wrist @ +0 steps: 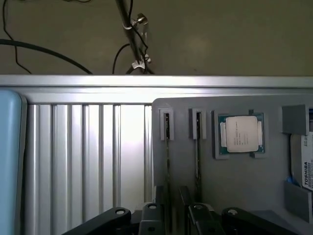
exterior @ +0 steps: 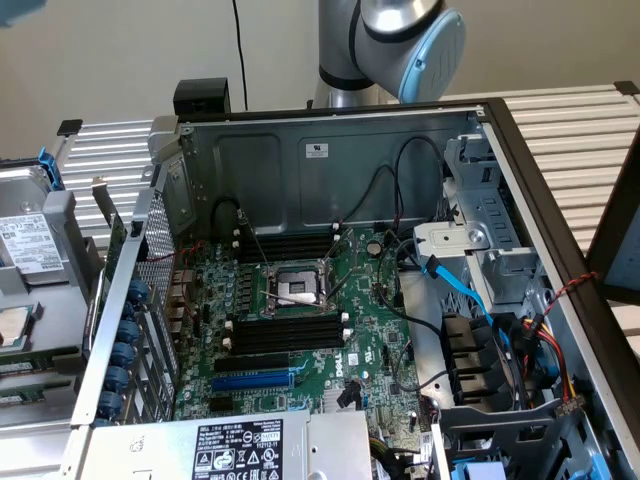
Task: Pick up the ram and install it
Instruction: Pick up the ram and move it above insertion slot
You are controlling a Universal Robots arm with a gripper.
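Observation:
Two ram sticks stand on edge in a grey holder tray (wrist: 230,186), and I see them as thin lines, one (wrist: 167,152) beside the other (wrist: 198,152). My gripper (wrist: 173,215) hovers over their near ends, open, with nothing clamped between its fingers (wrist: 151,218). In the exterior view the same tray (exterior: 60,300) lies at the left, outside the open computer case. Thin green strips (exterior: 25,368) in that tray look like the sticks. On the motherboard (exterior: 375,330), black memory slots (exterior: 285,335) with white end clips run beside the CPU socket (exterior: 297,288).
A CPU chip (wrist: 242,133) and a hard drive (wrist: 305,169) share the tray. A ribbed metal table (wrist: 88,152) lies beside it. The case wall (exterior: 120,290), a blue slot (exterior: 252,381), cables (exterior: 455,285) and drive bays (exterior: 490,260) crowd the case, and the arm's elbow (exterior: 410,40) is behind it.

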